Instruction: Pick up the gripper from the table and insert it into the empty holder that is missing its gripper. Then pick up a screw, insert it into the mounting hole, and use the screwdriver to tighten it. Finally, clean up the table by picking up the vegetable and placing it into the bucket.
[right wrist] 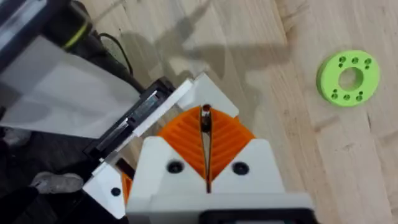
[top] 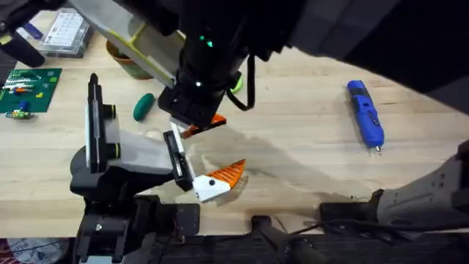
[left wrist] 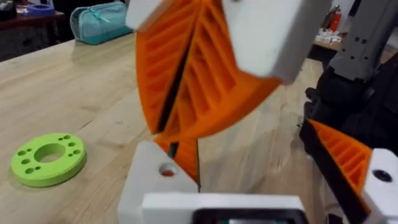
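Observation:
The grey-white holder (top: 135,155) (right wrist: 56,99) lies at the near left with its black upright plate (top: 94,110). The white gripper with orange pads (top: 218,182) sits at the holder's black end. My right gripper (top: 196,126) (right wrist: 206,124) (left wrist: 186,74) hangs over that joint, shut on a small dark screw (right wrist: 205,114). In the left wrist view my left gripper (left wrist: 267,174) stands open low over the table, nothing between its fingers. The blue screwdriver (top: 365,114) lies far right. The dark green vegetable (top: 143,107) lies near the bucket (top: 117,57), which is half hidden by an arm.
A lime-green ring (right wrist: 348,78) (left wrist: 46,158) lies flat on the wood beyond the right gripper. A green baseplate (top: 29,88) and a clear parts box (top: 66,33) sit at the far left. Bare wood stretches between the holder and the screwdriver.

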Available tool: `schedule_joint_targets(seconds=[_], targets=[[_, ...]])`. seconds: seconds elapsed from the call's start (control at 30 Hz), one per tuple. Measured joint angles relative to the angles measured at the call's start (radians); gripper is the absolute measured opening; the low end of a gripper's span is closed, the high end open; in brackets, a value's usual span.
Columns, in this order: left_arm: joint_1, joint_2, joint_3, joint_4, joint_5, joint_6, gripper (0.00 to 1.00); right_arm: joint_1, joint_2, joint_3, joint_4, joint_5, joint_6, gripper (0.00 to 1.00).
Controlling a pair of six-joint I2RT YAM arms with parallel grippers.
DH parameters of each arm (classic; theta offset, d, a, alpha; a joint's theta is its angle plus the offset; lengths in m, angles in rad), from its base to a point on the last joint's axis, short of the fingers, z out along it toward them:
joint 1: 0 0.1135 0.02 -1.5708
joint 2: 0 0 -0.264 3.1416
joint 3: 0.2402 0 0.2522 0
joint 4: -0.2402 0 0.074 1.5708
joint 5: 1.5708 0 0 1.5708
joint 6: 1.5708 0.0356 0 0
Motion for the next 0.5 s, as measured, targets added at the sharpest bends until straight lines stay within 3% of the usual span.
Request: schedule_joint_targets(seconds=[0.5], targets=[[0.0, 0.0, 0.0, 0.0, 0.0, 0.0, 0.985, 0.0, 0.011, 0.0, 0.01, 0.0, 0.0, 0.009]])
